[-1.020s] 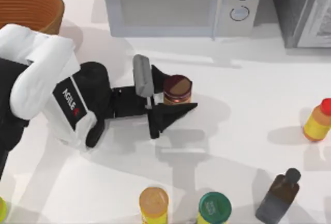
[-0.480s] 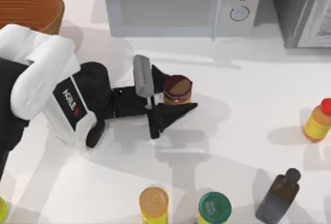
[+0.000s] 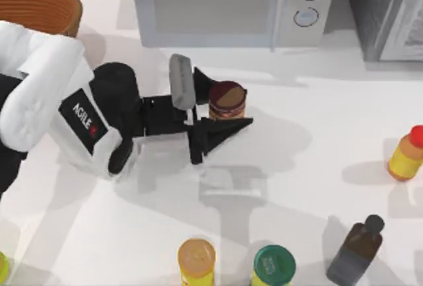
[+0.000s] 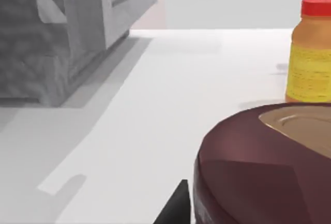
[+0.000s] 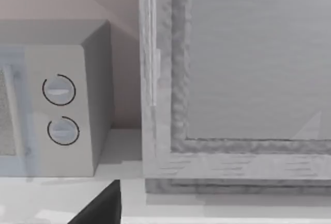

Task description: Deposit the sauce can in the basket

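Grip check first: our left end effector (image 3: 221,109) clamped on small brown-topped sauce can (image 3: 227,100), mid-bench. We judge: lift straight, keep can upright, then carry far-left to orange-brown woven wicker basket (image 3: 39,8). Right end effector out of top view, state unclear.

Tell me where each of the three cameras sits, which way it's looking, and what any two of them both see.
Top view: above the table, looking down on the left tool around the sauce can, with the basket at the far left corner.
Left wrist view: low on the left arm, facing across the table past the sauce can; one dark finger shows.
Right wrist view: on the right arm, facing the grey cabinet beside the microwave.
Shared: the top and left wrist views both show the can and the red-capped jar.
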